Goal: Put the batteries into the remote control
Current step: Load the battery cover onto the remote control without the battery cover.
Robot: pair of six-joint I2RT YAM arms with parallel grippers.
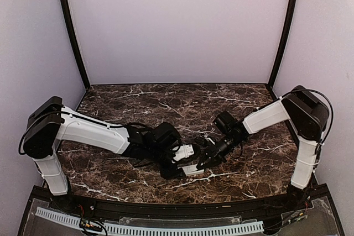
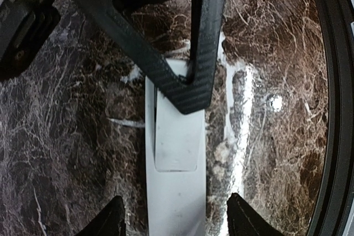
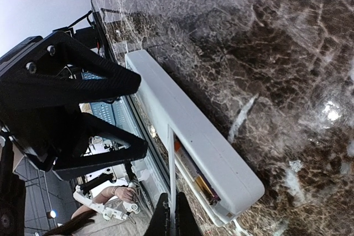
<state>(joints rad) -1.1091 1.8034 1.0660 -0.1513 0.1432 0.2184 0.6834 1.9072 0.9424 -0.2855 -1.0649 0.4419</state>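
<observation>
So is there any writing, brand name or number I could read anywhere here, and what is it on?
None: no letters, numbers, logos or signs can be read in any view.
The remote control shows only plain white casing, with no print to make out.
The left arm and the right arm show no label.
</observation>
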